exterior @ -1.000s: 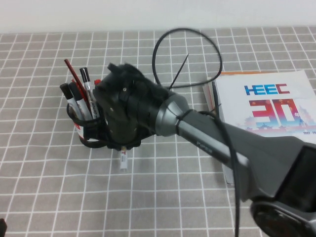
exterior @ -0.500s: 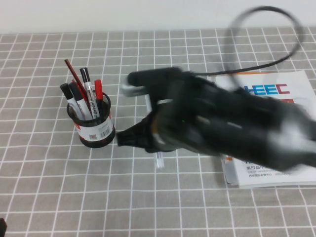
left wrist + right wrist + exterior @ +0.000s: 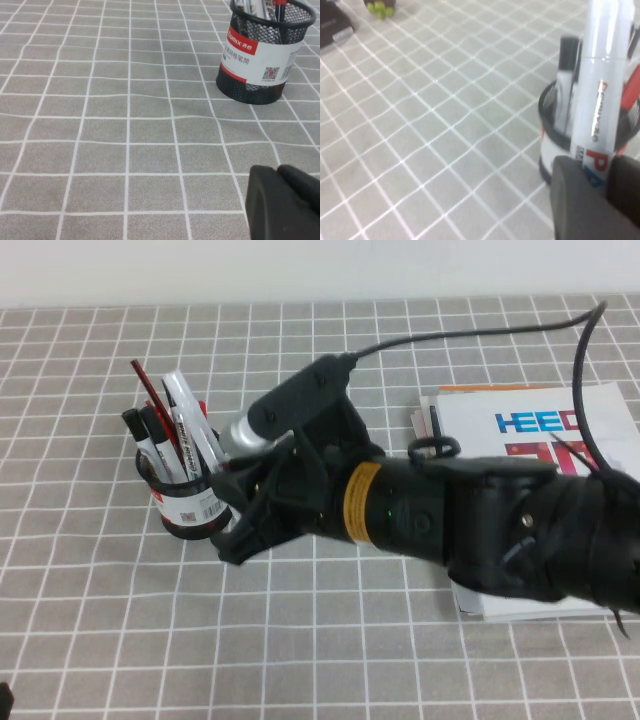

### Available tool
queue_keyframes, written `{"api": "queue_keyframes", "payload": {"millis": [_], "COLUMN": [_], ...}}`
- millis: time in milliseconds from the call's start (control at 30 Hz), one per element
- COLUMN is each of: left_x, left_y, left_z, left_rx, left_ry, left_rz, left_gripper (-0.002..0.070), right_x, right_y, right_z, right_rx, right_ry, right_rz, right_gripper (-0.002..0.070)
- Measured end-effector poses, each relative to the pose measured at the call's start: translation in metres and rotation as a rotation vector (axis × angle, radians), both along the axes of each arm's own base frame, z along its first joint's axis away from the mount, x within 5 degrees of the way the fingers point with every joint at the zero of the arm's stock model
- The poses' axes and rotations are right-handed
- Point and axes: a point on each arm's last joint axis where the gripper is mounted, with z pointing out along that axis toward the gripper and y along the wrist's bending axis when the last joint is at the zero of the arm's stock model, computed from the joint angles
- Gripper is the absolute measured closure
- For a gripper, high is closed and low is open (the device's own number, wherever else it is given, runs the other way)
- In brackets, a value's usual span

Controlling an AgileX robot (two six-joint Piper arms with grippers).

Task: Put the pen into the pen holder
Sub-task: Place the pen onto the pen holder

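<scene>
Gripping the pen (image 3: 602,115) between clamped fingers, my right gripper (image 3: 235,525) holds it tilted over the pen holder (image 3: 190,502). Insertion seems underway; next, lowering and release. My left gripper (image 3: 285,202) hangs near the table, fingers indiscernible.

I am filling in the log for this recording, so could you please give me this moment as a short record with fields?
pen: white marker, held upright beside the holder, not yet inside
pen holder: black mesh cup, upright, already holding several pens
right gripper: shut on the pen, next to the holder
left gripper: low over the table, away from the holder
other: booklet on the table under the right arm
</scene>
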Motion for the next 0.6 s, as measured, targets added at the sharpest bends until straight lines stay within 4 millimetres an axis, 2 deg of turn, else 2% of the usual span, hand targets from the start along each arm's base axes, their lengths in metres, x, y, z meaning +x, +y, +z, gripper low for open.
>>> {"api": "queue_keyframes", "payload": {"millis": [200,367,600], "left_x": [0.000,0.000,0.000], "left_y": [0.000,0.000,0.000], "left_z": [0.000,0.000,0.000], "left_rx": [0.000,0.000,0.000], "left_ry": [0.000,0.000,0.000], "left_rz": [0.000,0.000,0.000], "left_gripper": [0.0680,0.0680,0.0680], "right_x": [0.016,0.022,0.035], "right_y": [0.000,0.002,0.023], "right_z": [0.010,0.019,0.005], "right_rx": [0.029,0.061,0.247], "right_ry": [-0.037,-0.102,-0.267], "right_rz": [-0.007,0.046,0.100], "right_gripper": [0.0587,0.0587,0.0587]}}
